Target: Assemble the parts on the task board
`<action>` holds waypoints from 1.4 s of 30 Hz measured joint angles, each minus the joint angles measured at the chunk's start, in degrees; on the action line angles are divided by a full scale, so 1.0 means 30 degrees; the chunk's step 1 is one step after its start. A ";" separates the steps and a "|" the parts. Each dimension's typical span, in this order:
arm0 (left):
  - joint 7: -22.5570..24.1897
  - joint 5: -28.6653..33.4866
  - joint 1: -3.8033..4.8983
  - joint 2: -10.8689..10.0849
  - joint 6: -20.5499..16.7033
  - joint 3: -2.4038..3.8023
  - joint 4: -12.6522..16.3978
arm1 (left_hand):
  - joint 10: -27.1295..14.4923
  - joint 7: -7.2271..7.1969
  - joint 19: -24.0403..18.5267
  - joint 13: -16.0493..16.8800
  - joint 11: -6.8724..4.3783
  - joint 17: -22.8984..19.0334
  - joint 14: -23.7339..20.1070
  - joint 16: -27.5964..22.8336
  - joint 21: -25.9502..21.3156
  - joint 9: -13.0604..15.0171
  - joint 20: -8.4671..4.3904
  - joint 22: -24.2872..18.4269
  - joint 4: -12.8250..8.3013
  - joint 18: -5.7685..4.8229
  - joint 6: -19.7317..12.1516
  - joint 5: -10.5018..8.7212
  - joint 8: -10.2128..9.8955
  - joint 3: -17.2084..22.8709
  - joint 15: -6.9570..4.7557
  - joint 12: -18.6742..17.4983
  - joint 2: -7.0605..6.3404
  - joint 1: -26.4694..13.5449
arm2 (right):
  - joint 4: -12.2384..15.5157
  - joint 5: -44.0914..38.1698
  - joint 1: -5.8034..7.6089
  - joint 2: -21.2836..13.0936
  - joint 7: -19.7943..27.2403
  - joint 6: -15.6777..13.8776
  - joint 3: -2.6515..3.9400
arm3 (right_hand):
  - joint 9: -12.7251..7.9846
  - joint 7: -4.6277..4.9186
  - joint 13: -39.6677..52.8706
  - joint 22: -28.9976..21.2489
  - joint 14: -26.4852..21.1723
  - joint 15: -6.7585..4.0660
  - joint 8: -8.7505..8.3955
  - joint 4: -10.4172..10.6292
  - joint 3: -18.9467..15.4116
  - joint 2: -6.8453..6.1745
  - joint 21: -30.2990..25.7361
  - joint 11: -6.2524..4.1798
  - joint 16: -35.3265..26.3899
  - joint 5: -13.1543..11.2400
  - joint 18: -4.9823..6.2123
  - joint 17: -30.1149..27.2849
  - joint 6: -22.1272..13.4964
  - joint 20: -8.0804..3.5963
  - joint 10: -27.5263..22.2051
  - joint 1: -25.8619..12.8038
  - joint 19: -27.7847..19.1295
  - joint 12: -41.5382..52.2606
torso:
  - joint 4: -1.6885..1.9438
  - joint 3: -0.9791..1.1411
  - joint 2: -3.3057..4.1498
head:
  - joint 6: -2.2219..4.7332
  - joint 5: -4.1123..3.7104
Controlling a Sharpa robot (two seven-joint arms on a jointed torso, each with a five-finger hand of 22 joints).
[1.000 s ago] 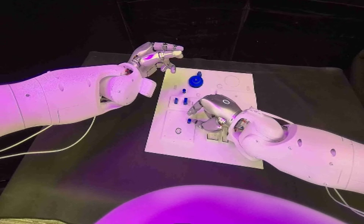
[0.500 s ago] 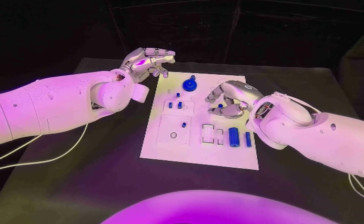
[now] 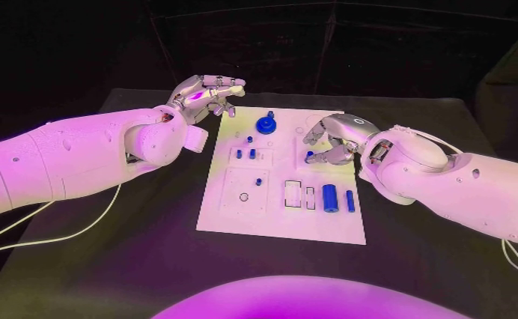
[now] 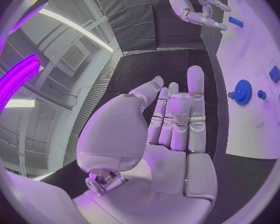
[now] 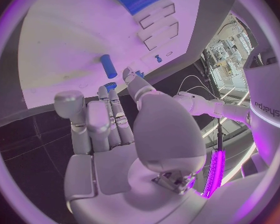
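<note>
The white task board (image 3: pixel 232 210) lies in the middle of the table. A blue gear (image 3: pixel 266 124) stands at its far edge and also shows in the left wrist view (image 4: pixel 242 91). Small blue pegs (image 3: pixel 246 153) stand near it, and one more peg (image 3: pixel 259 181) stands mid-board. A blue cylinder (image 3: pixel 329 198) and a thin blue bar (image 3: pixel 349 200) lie by the slots (image 3: pixel 293 193). My right hand (image 3: pixel 332 139) hovers over the board's right side with its fingers curled, holding nothing. Another blue part (image 5: pixel 109 66) lies just beyond its fingertips. My left hand (image 3: pixel 205 94) hangs off the board's far left corner and holds nothing.
The black table (image 3: pixel 129 244) surrounds the board. A white cable (image 3: pixel 65 233) trails over it under my left arm. My right arm (image 3: pixel 453 177) crosses the table to the right of the board.
My right hand has lifted off the slot area and moved to the board's far right side, uncovering the blue cylinder and bar. The left hand has barely moved. The camera has shifted.
</note>
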 measured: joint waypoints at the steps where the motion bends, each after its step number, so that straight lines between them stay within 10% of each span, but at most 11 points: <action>1: -0.0006 0.0000 -0.0001 0.0000 0.0012 0.0000 -0.0005 | 0.0000 0.0000 0.0000 0.0000 0.0000 0.0000 0.0000 0.0000 0.0000 0.0000 0.0000 0.0000 0.0000 0.0000 0.0000 0.0000 0.0000 0.0000 0.0000 0.0000 0.0000 0.0000 | -0.0038 -0.0046 0.0003 0.0033 -0.0054 0.0118 -0.0001 | 0.0001 0.0029 -0.0001 -0.0028 0.0000 0.0000 0.0000 -0.0002 -0.0094 0.0040 -0.0011 0.0030 0.0000 0.0000 -0.0002 0.0000 -0.0029 0.0000 -0.0029 0.0040 0.0000 0.0000 | 0.0000 0.0000 0.0000 | -0.0018 0.0033; 25: -0.0162 -0.0001 -0.0060 0.0071 0.0169 0.0001 -0.0077 | 0.0000 0.0000 0.0000 0.0002 0.0000 0.0003 0.0001 0.0000 0.0001 0.0001 0.0000 -0.0019 0.0000 0.0000 0.0000 0.0000 0.0000 0.0001 0.0000 0.0000 0.0000 0.0000 | -0.0686 -0.0057 0.0003 0.0704 -0.0370 0.2410 -0.0015 | 0.0112 -0.0145 -0.0020 0.1078 -0.0002 -0.0280 0.0202 0.0795 0.0395 0.1890 0.0713 -0.0515 0.0501 0.0075 0.0000 0.0698 0.1386 -0.0276 0.2645 0.1428 0.0482 0.1069 | -0.0018 -0.0004 0.0000 | -0.0179 0.0196; 42: -0.0213 -0.0001 -0.0095 0.0088 0.0200 0.0002 -0.0117 | 0.0001 0.0000 0.0000 0.0002 0.0000 0.0004 0.0000 0.0000 0.0001 0.0000 0.0000 -0.0015 -0.0054 0.0001 0.0000 0.0000 0.0000 -0.0053 0.0000 0.0087 0.0000 0.0000 | -0.0344 -0.0069 -0.0034 0.0368 -0.0319 0.1442 -0.0043 | 0.0120 -0.0131 -0.0005 0.1656 0.0001 -0.0417 0.0405 0.0375 0.2913 0.2451 0.1104 -0.0550 0.0697 -0.0117 0.0000 0.0903 0.2276 -0.0513 0.3430 0.2261 0.0716 0.0217 | -0.0007 0.0009 -0.0022 | -0.0251 0.0172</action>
